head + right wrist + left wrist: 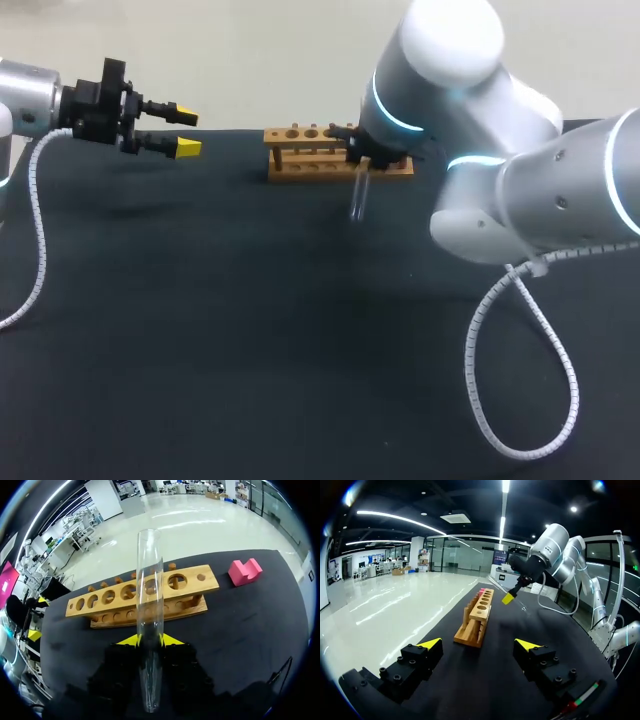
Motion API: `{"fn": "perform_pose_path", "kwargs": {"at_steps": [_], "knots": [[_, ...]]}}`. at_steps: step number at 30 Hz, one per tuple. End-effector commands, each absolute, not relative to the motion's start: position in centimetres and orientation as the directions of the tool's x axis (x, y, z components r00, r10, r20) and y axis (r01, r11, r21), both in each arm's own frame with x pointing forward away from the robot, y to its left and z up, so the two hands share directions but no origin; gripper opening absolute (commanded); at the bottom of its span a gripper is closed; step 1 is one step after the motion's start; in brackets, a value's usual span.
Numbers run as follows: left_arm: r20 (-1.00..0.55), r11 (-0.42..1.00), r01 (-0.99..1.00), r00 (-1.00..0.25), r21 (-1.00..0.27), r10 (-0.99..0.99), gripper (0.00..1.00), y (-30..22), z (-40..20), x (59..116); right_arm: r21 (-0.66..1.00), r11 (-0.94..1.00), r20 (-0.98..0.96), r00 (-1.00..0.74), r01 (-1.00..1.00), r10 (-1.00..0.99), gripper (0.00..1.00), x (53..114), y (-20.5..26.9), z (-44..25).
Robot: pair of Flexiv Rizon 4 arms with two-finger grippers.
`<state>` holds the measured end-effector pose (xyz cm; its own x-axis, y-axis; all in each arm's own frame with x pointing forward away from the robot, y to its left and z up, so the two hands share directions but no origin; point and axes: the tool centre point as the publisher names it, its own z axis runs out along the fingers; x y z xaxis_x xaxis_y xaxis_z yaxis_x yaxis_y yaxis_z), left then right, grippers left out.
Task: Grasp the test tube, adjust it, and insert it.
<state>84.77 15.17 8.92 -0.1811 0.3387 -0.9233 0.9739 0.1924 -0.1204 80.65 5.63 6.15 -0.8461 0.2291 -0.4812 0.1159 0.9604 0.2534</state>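
Observation:
A clear glass test tube sits between the yellow tips of my right gripper, which is shut on it. Its open rim points out past the fingers toward the wooden rack. From above, the tube hangs just in front of the rack, below my right gripper, whose wrist hides the rack's right end. My left gripper hovers open over the table's far left, holding nothing. In the left wrist view it faces the rack end-on, with the tilted tube beyond.
A pink block lies on the black table just past the rack's right end. The rack has a row of several holes. My right arm's white cable loops over the table's near right.

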Motion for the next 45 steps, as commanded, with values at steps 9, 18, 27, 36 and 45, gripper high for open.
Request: {"fn": "perform_pose_path", "kwargs": {"at_steps": [9,18,27,36,45], "knots": [[-0.924,0.192,0.974,-0.178,-0.118,0.337,1.00,15.2,8.8,84.7,0.328,0.941,-0.748,-0.585,0.085,0.314,0.00,78.5,4.5,8.3],[-0.924,0.192,0.974,-0.178,-0.118,0.337,1.00,15.2,8.8,84.7,0.268,0.962,-0.867,-0.422,0.056,0.266,0.00,78.2,3.6,9.2],[-0.924,0.192,0.974,-0.178,-0.118,0.337,1.00,15.2,8.8,84.7,0.276,0.960,-0.887,-0.372,0.045,0.273,0.00,78.1,3.3,9.6],[-0.924,0.192,0.974,-0.178,-0.118,0.337,1.00,15.2,8.8,84.7,0.289,0.956,-0.891,-0.352,0.047,0.286,0.00,78.1,3.2,9.6],[-0.924,0.192,0.974,-0.178,-0.118,0.337,1.00,15.2,8.8,84.7,0.289,0.956,-0.891,-0.352,0.047,0.286,0.00,78.1,3.2,9.6]]}}
